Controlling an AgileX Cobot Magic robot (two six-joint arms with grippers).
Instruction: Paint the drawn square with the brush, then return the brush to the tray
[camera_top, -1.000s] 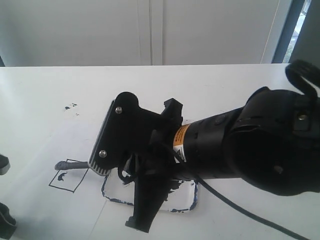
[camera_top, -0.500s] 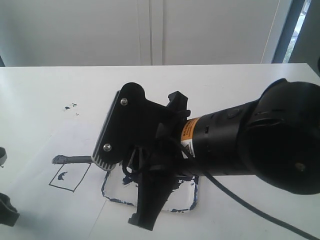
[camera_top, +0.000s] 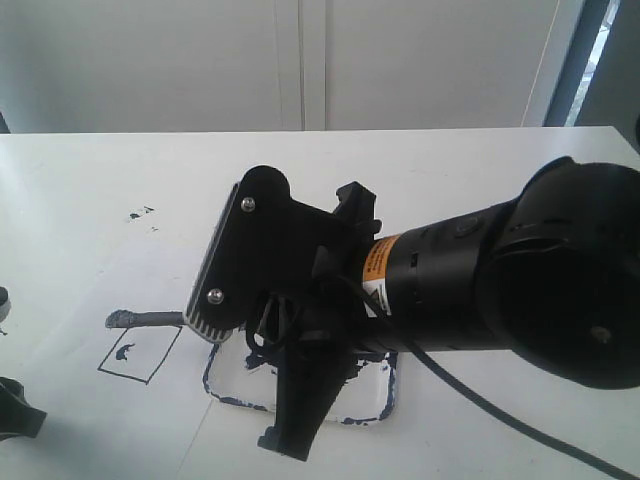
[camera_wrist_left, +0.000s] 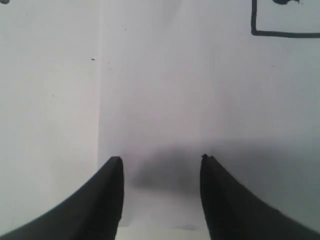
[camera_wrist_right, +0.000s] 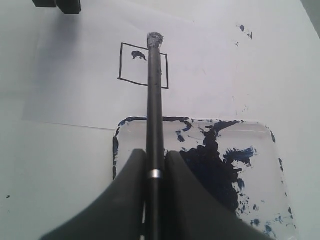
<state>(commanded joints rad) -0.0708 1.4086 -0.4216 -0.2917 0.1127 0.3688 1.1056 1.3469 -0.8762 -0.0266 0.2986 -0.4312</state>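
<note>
Over the near side of the tray (camera_wrist_right: 116, 145), my right hand (camera_wrist_right: 155, 155) has its two fingers pinched tight on the brush (camera_wrist_right: 155, 100), gripping it low on the shaft by a thin silver band. The stick runs straight out from the hand, across the tray's edge and onto the white paper (camera_wrist_right: 75, 75). Its grey, paint-loaded tip (camera_wrist_right: 155, 39) sits at the far edge of the drawn square (camera_wrist_right: 135, 67); I cannot tell whether the tip is touching the paper or just above it. The square is nearly blank, a thin black outline with one small dark mark inside, and it lies just beside the tray on the paper. The tray itself rests on the worktop (camera_top: 450, 170) beneath my right arm, with a big blue-black blot and splatters across its floor. My left hand (camera_wrist_left: 160, 160) hangs above the bare paper near the square, fingers spread apart with nothing between them. A few stray paint specks (camera_top: 140, 213) dot the worktop farther back.
</note>
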